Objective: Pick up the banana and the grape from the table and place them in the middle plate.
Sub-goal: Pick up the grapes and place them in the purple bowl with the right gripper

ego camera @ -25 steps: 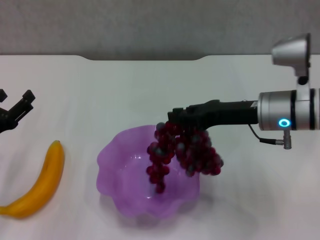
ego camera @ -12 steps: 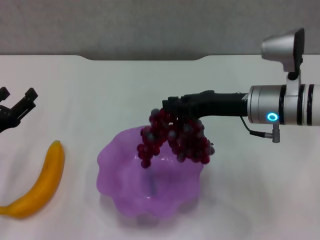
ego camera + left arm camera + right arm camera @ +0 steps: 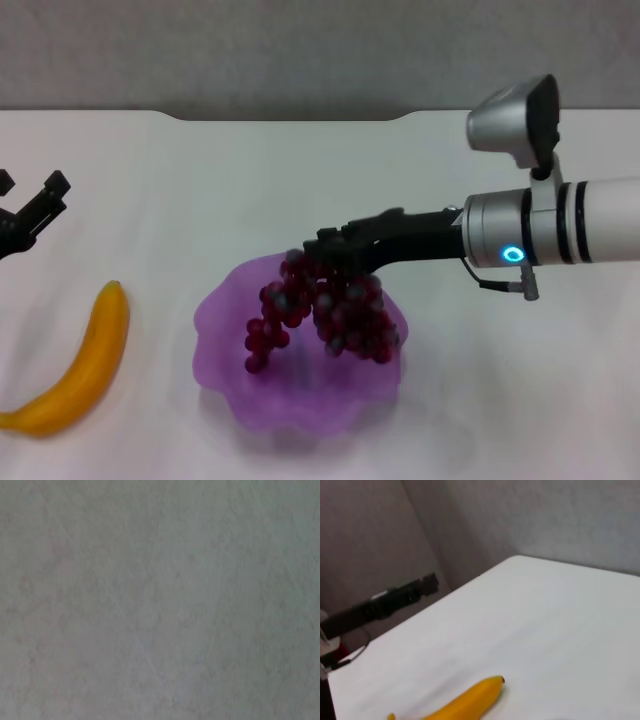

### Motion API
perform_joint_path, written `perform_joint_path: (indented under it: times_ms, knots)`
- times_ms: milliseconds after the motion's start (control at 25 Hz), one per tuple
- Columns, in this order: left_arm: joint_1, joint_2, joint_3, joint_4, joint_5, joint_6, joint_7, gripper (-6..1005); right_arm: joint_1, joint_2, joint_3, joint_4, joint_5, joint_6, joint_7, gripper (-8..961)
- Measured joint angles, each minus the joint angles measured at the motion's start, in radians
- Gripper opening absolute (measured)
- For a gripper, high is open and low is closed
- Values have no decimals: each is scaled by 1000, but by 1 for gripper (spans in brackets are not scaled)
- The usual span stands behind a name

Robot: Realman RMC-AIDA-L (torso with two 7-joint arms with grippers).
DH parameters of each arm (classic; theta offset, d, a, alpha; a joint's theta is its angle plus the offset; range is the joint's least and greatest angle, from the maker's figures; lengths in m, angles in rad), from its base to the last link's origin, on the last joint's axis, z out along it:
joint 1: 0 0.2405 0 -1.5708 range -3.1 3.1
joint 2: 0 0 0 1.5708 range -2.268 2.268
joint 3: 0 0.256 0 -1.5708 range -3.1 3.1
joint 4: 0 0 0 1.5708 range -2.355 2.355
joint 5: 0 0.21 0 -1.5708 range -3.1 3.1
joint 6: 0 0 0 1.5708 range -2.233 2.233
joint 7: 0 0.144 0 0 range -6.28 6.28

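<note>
My right gripper (image 3: 325, 248) is shut on the stem end of the grape (image 3: 322, 310), a dark-red bunch that hangs from it over the middle plate (image 3: 225, 345), a purple dish with a wavy rim. The bunch's lower grapes reach down inside the dish. The banana (image 3: 80, 367) lies on the white table (image 3: 250, 190) left of the dish; it also shows in the right wrist view (image 3: 465, 702). My left gripper (image 3: 28, 213) is open at the far left edge, above the banana and apart from it.
The table's dark notched far edge (image 3: 290, 116) runs along the back. The left arm (image 3: 375, 607) shows as a dark bar in the right wrist view. The left wrist view shows only the bare grey wall (image 3: 160, 600).
My right gripper has moved left and down with the grape, from beside the dish's right rim to over its middle. The bunch now hangs lower into the dish. The left arm barely moved.
</note>
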Motion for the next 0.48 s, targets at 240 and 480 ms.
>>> perform_joint_path:
  times_ms: [240,480]
  knots:
    - [-1,1,-3,-3,0,0,-1,876,13,23,1,0,-134,47,103,356]
    - [2,3,-3,-9,-1,0,1,877,17,31,11,-6,-149,71,105,533]
